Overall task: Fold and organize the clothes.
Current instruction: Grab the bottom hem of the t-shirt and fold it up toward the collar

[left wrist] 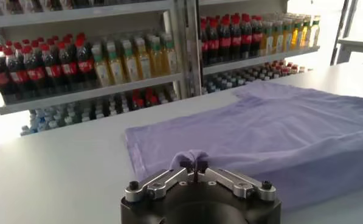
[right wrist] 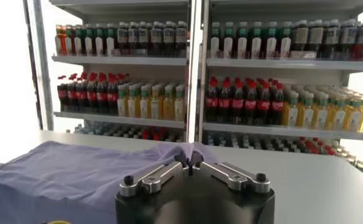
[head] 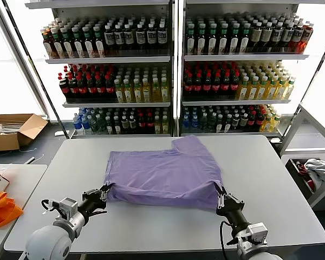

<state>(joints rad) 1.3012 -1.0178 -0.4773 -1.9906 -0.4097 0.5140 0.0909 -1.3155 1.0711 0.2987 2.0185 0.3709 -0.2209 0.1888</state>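
Observation:
The clothes are one lavender T-shirt (head: 165, 173) lying folded on the grey table (head: 271, 179), one sleeve pointing toward the shelves. My left gripper (head: 104, 192) is shut on the shirt's near left corner, and in the left wrist view a small tuft of fabric (left wrist: 192, 159) bunches between its closed fingertips. My right gripper (head: 221, 199) is shut on the near right corner, with the cloth (right wrist: 78, 173) draped over its tips (right wrist: 188, 162). Both corners are lifted slightly off the table.
Shelves of bottled drinks (head: 173, 70) stand just behind the table. A cardboard box (head: 13, 130) sits on the floor at the left. An orange bag (head: 1, 208) lies on a side table at the left. A white-and-red bundle (head: 317, 169) sits in a rack at the right.

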